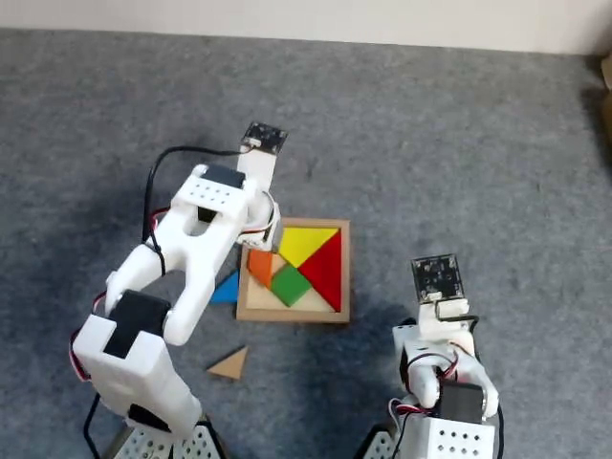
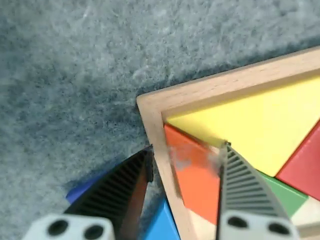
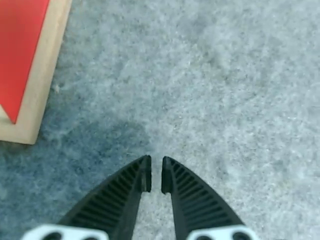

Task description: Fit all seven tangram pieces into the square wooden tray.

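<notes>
The square wooden tray [image 1: 293,315] lies on the grey carpet [image 1: 459,143] and holds four pieces: a yellow triangle [image 1: 306,244], a red triangle [image 1: 327,268], a green square [image 1: 289,284] and an orange piece [image 2: 197,185] against the wall nearest the left arm. A blue piece [image 1: 227,288] lies outside on the carpet, touching or just beside that wall. A tan wooden triangle [image 1: 229,363] lies well apart from the tray. The left gripper [image 2: 187,150] is spread wide and holds nothing. It straddles the tray wall, with one jaw over bare carpet just outside and the other over the orange piece inside. The right gripper [image 3: 155,165] hangs over bare carpet near the tray corner, its jaws drawn to a narrow slit and gripping nothing. Hazard: closing the left jaws in this position would likely clamp the wall rather than a piece. That could drag or tip the tray and unseat the pieces already placed. The inner jaw could also push the orange piece out of line. The blue piece lies flat against the wall, so a grip there may slip.
</notes>
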